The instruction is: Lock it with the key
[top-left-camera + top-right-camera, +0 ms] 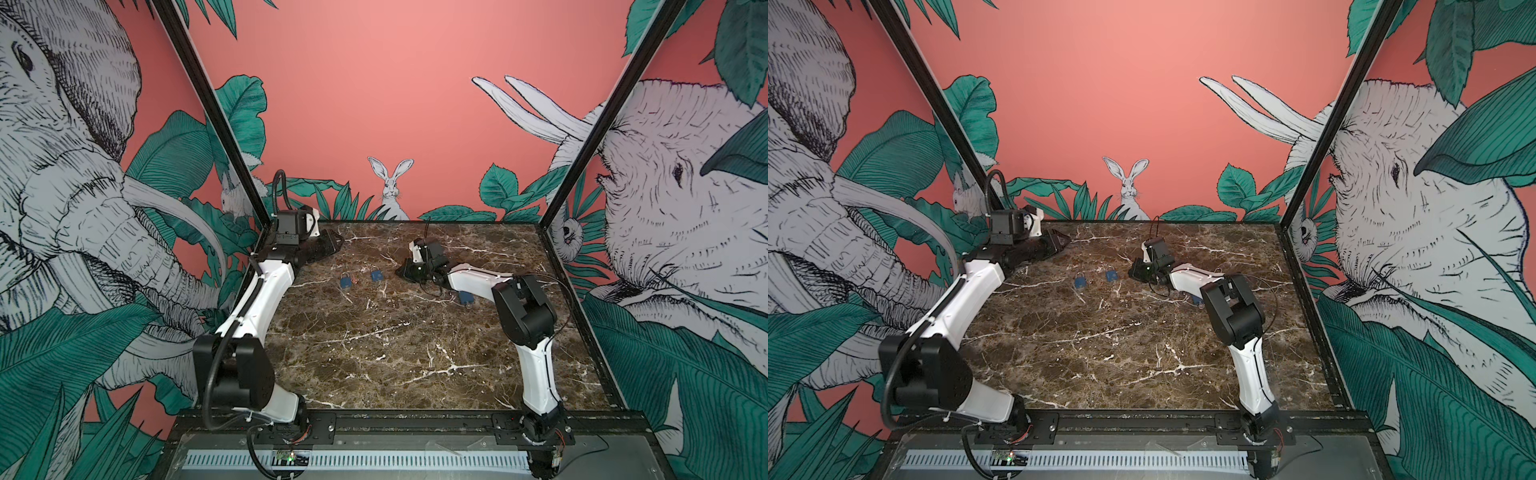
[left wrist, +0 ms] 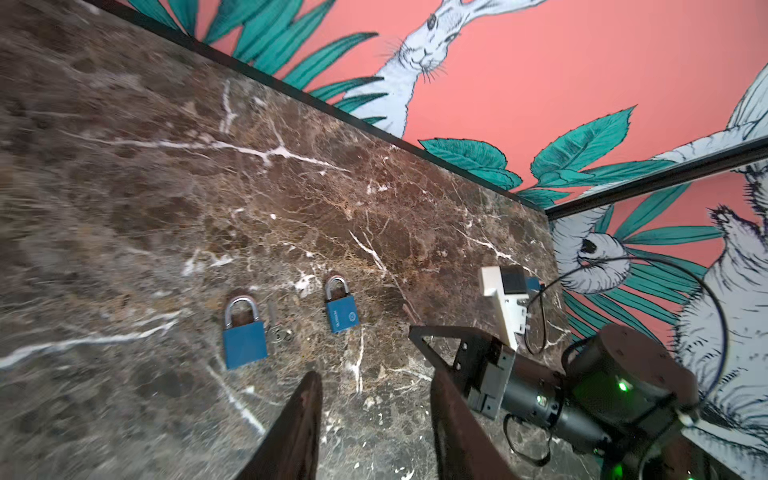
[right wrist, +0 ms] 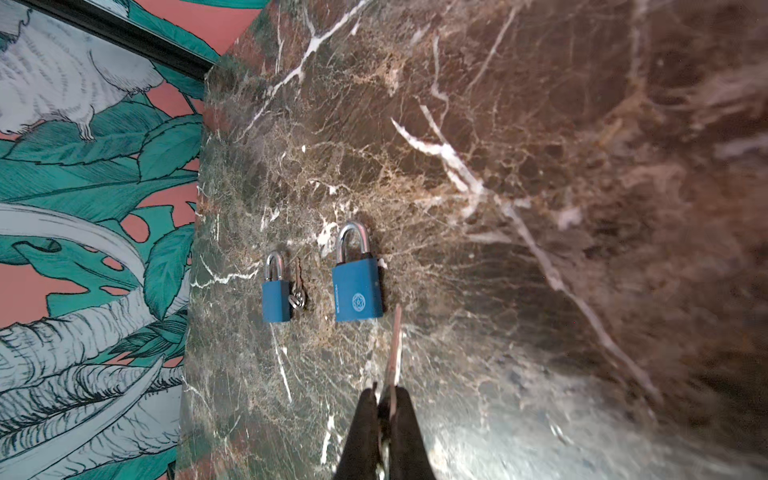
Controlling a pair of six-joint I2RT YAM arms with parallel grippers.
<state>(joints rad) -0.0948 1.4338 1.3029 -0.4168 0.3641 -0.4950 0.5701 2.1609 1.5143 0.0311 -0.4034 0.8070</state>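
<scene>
Setting: a dark brown marble tabletop with white veins (image 1: pixel 395 353), inside walls painted with elephants and a rabbit.
Right gripper: the right gripper (image 3: pixel 384 401) has its black fingers pressed together, pinching a slim coppery metal key (image 3: pixel 395 345) by the head, with the blade pointing forward.
Task lock: a blue rectangular padlock with a silver shackle and round emblem (image 3: pixel 357 291) lies flat on the marble. In a top view it sits near the right gripper, at its 9 o'clock.
Deciding relation: the lock's long axis runs nearly parallel to the key, base toward the gripper and shackle away. The key tip is just beside the corner of the base, off the middle. The keyway is not visible.
Nearer arm: the right, by far.
Left gripper: the left gripper (image 2: pixel 374 415), at the table's 10 o'clock, has its fingers spread and empty. The lock is at its 4 o'clock, well apart.
Other items: a second blue padlock (image 3: pixel 276 301) with a ringed spare key (image 3: pixel 297 299) beside it. A third blue padlock (image 1: pixel 465 297) is half hidden under the right forearm.
</scene>
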